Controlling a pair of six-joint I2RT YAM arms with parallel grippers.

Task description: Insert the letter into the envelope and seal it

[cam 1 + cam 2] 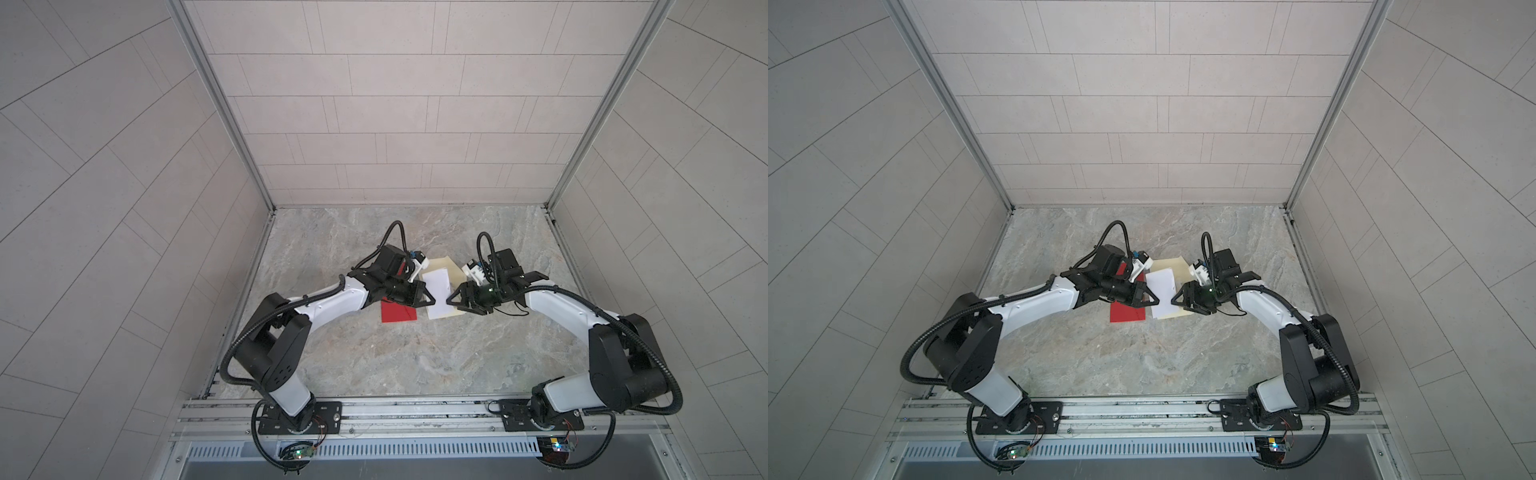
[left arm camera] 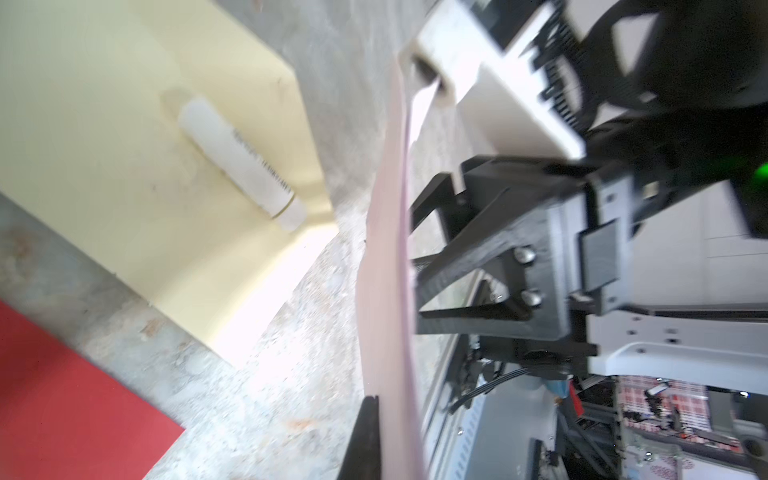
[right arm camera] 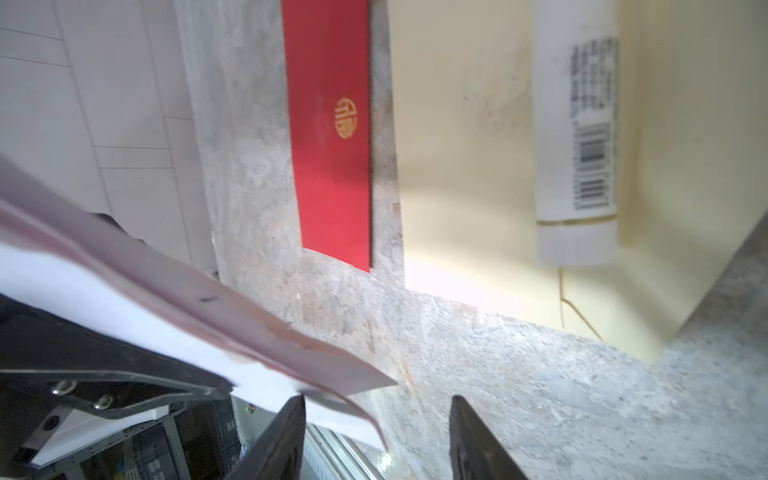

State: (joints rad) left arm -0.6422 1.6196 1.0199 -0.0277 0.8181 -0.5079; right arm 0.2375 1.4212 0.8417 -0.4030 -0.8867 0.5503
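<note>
Held: letter point(image 1: 436, 286) in left pincer point(image 1: 432, 300); right pincer point(image 1: 450, 301) alongside, agape.

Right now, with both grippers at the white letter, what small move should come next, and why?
Probably draw the right gripper back from the letter. Its jaws stand apart at the sheet's edge, while the left gripper is shut on the opposite edge, holding it above the cream envelope.

Letter point(image 1: 437, 291) above a broad sheet point(image 1: 440, 263) (glue stick point(image 2: 241, 162) on it), envelope point(image 1: 398, 312) on the table point(image 1: 374, 353) just left.
</note>
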